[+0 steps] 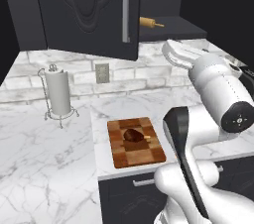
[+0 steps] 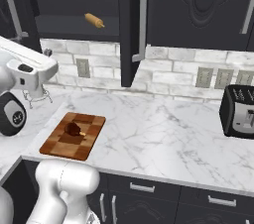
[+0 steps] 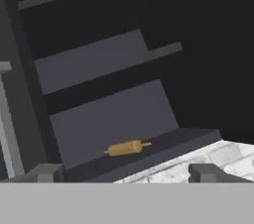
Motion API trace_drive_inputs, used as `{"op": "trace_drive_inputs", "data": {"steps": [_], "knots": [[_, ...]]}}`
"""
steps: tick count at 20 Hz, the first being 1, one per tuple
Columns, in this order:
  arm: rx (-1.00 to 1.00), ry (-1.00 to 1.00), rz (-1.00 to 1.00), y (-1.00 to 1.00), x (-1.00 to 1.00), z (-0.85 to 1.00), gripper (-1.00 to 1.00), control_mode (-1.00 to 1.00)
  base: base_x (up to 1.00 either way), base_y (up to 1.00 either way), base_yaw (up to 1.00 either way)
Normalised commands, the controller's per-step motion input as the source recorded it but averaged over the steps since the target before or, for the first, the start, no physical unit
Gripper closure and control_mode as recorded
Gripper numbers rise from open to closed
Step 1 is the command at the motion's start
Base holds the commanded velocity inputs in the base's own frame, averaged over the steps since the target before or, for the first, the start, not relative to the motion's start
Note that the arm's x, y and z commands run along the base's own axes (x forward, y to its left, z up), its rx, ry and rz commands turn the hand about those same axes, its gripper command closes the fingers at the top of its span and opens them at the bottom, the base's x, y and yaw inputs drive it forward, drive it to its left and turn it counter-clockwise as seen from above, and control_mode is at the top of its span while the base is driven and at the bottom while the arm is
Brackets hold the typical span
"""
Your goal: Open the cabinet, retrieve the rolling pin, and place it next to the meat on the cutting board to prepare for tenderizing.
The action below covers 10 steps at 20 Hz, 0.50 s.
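Note:
The black cabinet (image 1: pixel 84 10) has its left door swung open, and the right door stands edge-on in the right base view. The tan rolling pin (image 1: pixel 151 23) (image 2: pixel 94 20) lies on the lowest shelf inside. In the hand view the rolling pin (image 3: pixel 126 147) rests near the shelf's front edge, ahead of my gripper (image 3: pixel 127 173). The gripper is open, its fingertips (image 3: pixel 47 172) set wide apart with nothing between them. The checkered cutting board (image 1: pixel 144 156) (image 2: pixel 62 146) lies on the counter below, with the dark meat (image 1: pixel 133 135) (image 2: pixel 73 129) on its middle.
A paper towel holder (image 1: pixel 59 94) stands at the back left of the counter. A black toaster (image 2: pixel 239 111) sits far right. Wall outlets (image 1: pixel 102 73) dot the brick backsplash. The cabinet's right door (image 2: pixel 208 5) is open. Dark drawers (image 2: pixel 144 188) run under the counter.

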Motion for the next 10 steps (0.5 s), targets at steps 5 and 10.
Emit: {"op": "trace_drive_inputs", "data": {"steps": [5,10], "knots": [[0.34,0.18,0.1,-0.22,0.46,0.0,-1.0,-1.0,0.0,0.0,0.0],[0.33,0.14,0.16,-0.13,0.53,0.0,-1.0,-1.0,0.0,0.0,0.0]]}}
